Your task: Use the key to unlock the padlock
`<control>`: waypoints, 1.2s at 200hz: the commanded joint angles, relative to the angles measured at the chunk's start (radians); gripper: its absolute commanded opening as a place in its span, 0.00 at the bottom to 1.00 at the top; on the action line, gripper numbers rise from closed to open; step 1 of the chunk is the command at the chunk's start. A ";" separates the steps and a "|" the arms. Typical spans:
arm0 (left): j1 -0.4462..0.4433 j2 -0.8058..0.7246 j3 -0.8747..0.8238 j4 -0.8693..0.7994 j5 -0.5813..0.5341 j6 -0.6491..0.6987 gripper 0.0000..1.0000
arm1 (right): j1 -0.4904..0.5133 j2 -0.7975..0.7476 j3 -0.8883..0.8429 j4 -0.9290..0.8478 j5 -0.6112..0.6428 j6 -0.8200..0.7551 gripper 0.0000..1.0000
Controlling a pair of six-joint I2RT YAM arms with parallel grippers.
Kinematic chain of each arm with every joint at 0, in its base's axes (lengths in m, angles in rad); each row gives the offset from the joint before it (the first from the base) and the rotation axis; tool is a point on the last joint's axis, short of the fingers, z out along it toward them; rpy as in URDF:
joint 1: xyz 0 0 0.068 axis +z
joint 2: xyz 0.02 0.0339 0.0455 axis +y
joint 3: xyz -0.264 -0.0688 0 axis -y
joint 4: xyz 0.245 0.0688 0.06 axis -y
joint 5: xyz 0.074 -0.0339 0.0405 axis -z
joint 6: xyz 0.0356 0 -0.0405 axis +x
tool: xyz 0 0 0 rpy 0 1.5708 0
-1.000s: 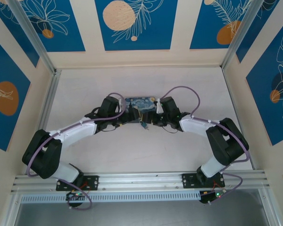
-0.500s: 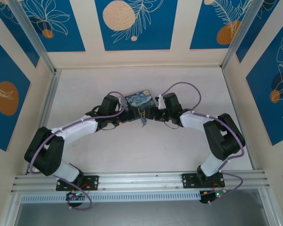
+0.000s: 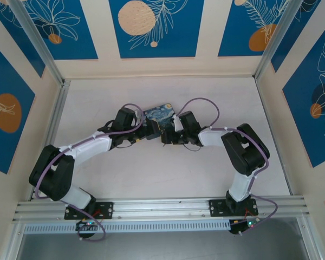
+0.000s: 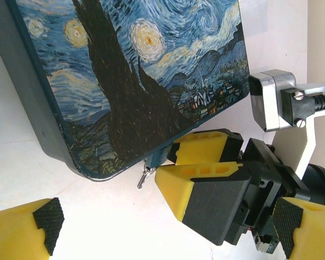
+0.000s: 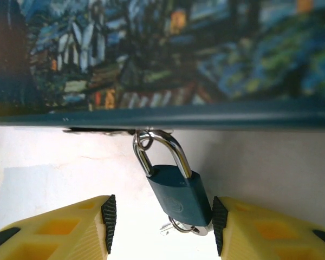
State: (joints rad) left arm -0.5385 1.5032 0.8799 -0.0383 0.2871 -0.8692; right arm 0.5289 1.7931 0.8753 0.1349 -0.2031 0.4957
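The teal-blue padlock (image 5: pixel 180 196) hangs by its silvery shackle (image 5: pixel 176 151) from a ring at the edge of the starry-night box (image 5: pixel 162 54). A thin grey key (image 5: pixel 173 227) on a small ring shows just under the padlock's body. My right gripper (image 5: pixel 162 225) is open and straddles the padlock, whose body touches the right pad (image 5: pixel 219 223). In the left wrist view the right gripper's yellow fingers (image 4: pixel 206 168) sit at the middle of the box's long edge, with a small silvery piece (image 4: pixel 145 176) beside them. My left gripper (image 4: pixel 168 233) is open, holding nothing.
The box (image 3: pixel 161 115) lies at mid-table, tilted, with my left gripper (image 3: pixel 151 130) and right gripper (image 3: pixel 166 135) meeting at its near edge. Bare pale table (image 3: pixel 151 173) spreads around them. Aluminium rails (image 3: pixel 54 124) and patterned walls enclose the space.
The box turned a little counter-clockwise. My right gripper moved down at the box edge, and now straddles the padlock, covering it from above. The left arm barely moved.
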 commanded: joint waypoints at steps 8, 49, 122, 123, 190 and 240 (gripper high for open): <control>0.014 0.009 0.018 0.031 0.025 -0.022 1.00 | 0.011 0.032 0.027 -0.002 0.021 -0.034 0.51; 0.019 0.011 0.007 0.050 0.031 -0.036 1.00 | 0.023 0.051 0.036 -0.015 0.043 -0.051 0.46; 0.028 0.014 0.008 0.054 0.021 -0.042 1.00 | 0.026 0.046 0.006 -0.017 0.071 -0.046 0.22; 0.027 0.014 0.008 0.054 0.020 -0.042 1.00 | 0.026 0.044 0.006 -0.018 0.071 -0.046 0.22; 0.031 0.039 0.117 -0.169 -0.155 0.083 1.00 | 0.001 -0.007 -0.033 -0.040 0.084 -0.009 0.00; 0.031 0.118 0.227 -0.317 -0.345 0.164 1.00 | -0.007 -0.015 -0.035 -0.050 0.075 0.061 0.00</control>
State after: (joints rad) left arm -0.5190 1.5749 1.0500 -0.2390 0.0731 -0.7712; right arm 0.5293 1.7939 0.8566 0.1387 -0.1310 0.4950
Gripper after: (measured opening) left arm 0.998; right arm 0.115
